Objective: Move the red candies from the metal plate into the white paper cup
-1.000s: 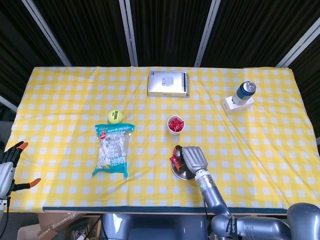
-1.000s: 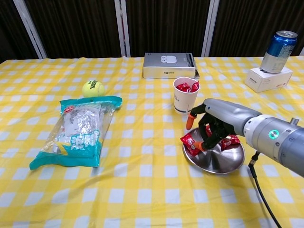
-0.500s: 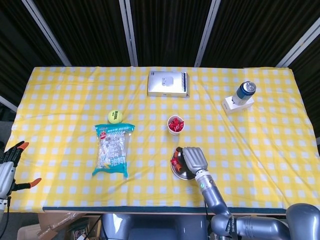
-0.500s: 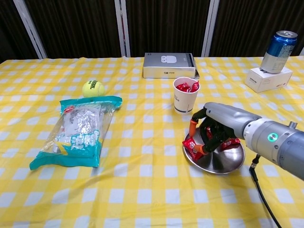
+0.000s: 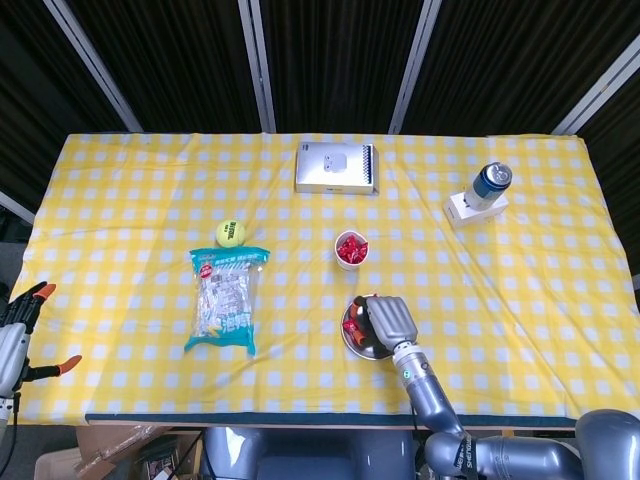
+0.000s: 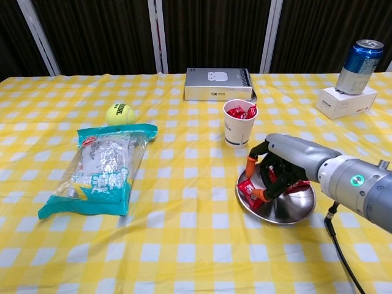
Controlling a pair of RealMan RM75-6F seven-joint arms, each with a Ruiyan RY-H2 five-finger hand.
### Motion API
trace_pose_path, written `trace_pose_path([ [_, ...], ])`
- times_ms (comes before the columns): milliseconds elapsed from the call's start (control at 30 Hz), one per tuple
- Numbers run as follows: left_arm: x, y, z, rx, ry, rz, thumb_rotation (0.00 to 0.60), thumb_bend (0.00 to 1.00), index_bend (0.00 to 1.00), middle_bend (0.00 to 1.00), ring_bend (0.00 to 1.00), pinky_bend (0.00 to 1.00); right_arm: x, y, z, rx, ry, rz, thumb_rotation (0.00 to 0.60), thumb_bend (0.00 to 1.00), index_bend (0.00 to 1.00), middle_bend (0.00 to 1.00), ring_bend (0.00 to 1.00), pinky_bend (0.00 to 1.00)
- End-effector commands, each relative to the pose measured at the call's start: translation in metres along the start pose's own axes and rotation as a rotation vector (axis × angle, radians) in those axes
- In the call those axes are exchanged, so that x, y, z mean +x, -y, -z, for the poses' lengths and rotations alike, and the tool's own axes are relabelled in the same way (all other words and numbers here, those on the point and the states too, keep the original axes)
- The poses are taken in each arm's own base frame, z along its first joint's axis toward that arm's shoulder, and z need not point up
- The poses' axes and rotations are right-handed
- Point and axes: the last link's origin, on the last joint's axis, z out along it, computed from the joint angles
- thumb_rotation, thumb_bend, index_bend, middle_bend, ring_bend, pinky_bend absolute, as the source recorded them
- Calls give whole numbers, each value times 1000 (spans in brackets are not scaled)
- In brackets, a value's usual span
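The metal plate [image 6: 283,212] [image 5: 357,343] sits near the table's front edge, right of centre. Red candies lie in it: one [image 6: 247,188] on the left rim, more [image 6: 298,183] under my right hand. My right hand [image 6: 286,160] [image 5: 389,320] reaches down into the plate with curled fingers. The orange thumb tip touches the left candy, and a finger stays apart above it. The white paper cup [image 6: 239,123] [image 5: 350,250] stands just behind the plate and holds several red candies. My left hand [image 5: 14,332] hangs off the table's left front corner, fingers spread and holding nothing.
A snack bag [image 6: 103,168] [image 5: 227,297] and a tennis ball [image 6: 120,114] [image 5: 230,233] lie on the left. A white box [image 6: 218,84] [image 5: 336,168] sits at the back centre. A blue can [image 6: 361,58] [image 5: 491,182] stands on a small white box [image 6: 345,101] at the back right.
My right hand has sunk lower into the plate and slid slightly toward the table's front edge. The candy on the left rim has shifted a little with it. The left hand has not moved.
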Motion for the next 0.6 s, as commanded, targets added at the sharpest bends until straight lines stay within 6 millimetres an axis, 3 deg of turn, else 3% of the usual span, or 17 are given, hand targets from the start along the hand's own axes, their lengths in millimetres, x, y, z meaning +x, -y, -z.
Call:
trace_pose_path([
  [33,0,0,0,0,0,-2,600,10,0,0,0,0,0,-1,3,1,-3,11,600,370,478,675,744,910],
  [600,0,-1,1,-6,-6,-7,600,10,0,0,0,0,-6,-5,12,-15,16,28,600,357,478,675,744,910],
])
